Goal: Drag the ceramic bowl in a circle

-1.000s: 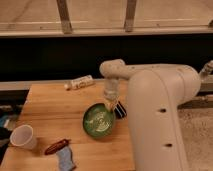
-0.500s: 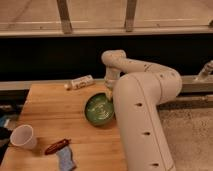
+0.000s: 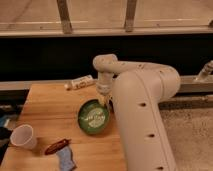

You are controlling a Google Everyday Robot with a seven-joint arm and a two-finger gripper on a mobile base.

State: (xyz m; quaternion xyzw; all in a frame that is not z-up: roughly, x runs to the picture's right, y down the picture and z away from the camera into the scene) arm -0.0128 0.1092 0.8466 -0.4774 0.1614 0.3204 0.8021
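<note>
The ceramic bowl (image 3: pixel 93 117) is round, shallow and glossy green, and sits on the wooden table (image 3: pixel 50 110) near its right edge. My gripper (image 3: pixel 104 99) hangs from the white arm at the bowl's far right rim, touching or just inside it. The bulky arm covers the table's right side.
A white paper cup (image 3: pixel 23 136) stands at the front left. A red-brown bar (image 3: pixel 56 146) and a blue packet (image 3: pixel 65 159) lie at the front. A white bottle (image 3: pixel 80 82) lies on its side at the back edge. A dark ledge runs behind the table.
The bowl has slid forward and slightly left on the table, and the gripper came forward with it at its far right rim. The arm has swung closer to the camera.
</note>
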